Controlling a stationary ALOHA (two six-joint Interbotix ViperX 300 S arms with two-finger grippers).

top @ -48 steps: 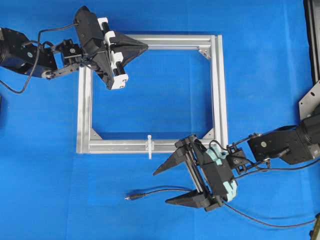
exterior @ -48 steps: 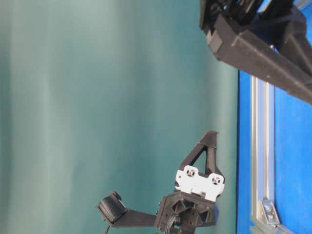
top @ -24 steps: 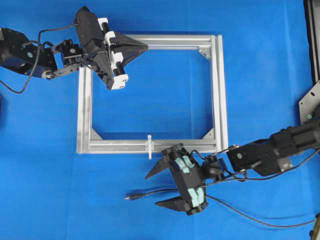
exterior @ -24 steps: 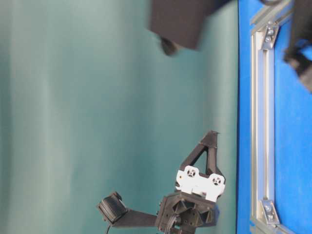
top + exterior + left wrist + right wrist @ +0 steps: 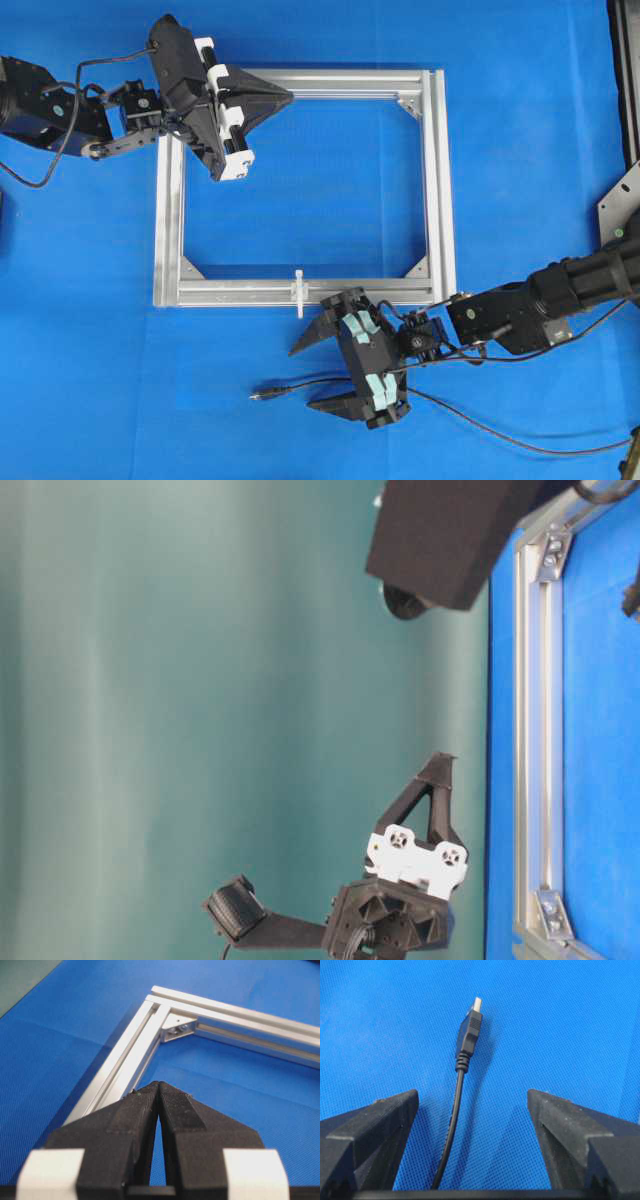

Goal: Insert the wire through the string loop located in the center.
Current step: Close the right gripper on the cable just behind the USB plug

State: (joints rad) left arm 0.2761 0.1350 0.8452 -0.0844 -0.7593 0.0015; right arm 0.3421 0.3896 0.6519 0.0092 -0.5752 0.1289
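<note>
The wire (image 5: 282, 388) lies on the blue mat in front of the frame, its plug tip pointing left. My right gripper (image 5: 301, 379) is open and straddles it just behind the plug. In the right wrist view the wire (image 5: 460, 1067) runs between the fingers, nearer the left one and touching neither, with the right gripper (image 5: 472, 1097) spread wide. The string loop (image 5: 298, 292) stands white on the middle of the frame's near bar. My left gripper (image 5: 289, 95) is shut and empty over the far bar; its tips (image 5: 158, 1083) meet above the mat.
The square aluminium frame (image 5: 437, 180) lies flat on the blue mat, with a corner bracket (image 5: 176, 1030) ahead of the left gripper. The wire's slack trails off to the right (image 5: 500, 436). In the table-level view, the right arm's dark bulk (image 5: 440, 535) hangs over the frame (image 5: 535, 730).
My right gripper has moved left and towards the wire, and now sits over it with a finger on each side. The left arm has hardly shifted.
</note>
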